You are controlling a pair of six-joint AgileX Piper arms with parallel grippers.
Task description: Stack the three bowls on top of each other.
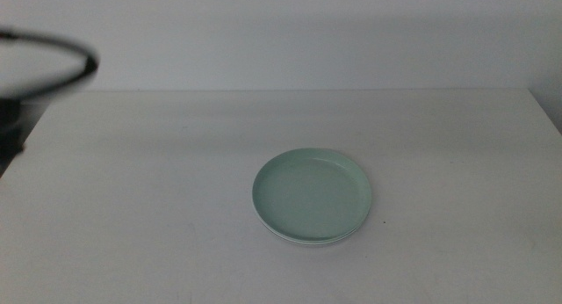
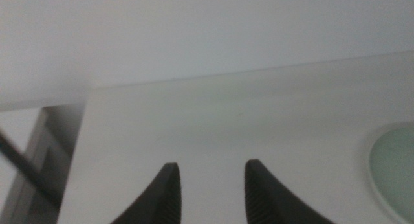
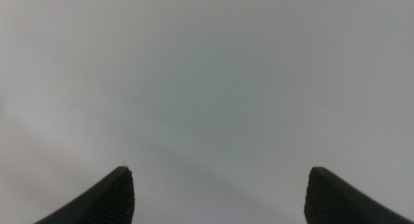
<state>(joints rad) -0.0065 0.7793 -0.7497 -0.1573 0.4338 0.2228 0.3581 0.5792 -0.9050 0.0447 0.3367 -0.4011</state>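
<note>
Apparently the stacking is done: the mint green shallow round dish (image 1: 313,195) is seen just past table centre toward four o'clock, a pale rim of another dish (image 1: 303,241) showing beneath it. Only a clear retreat is called for. The left gripper (image 2: 210,175) is held moderately open, the right gripper (image 3: 218,182) wide open; nothing is held or touched by either.

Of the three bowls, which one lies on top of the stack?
The mint green bowl is on top, its whole inside showing. Only a thin pale rim of a bowl beneath peeks out at its near edge.
</note>
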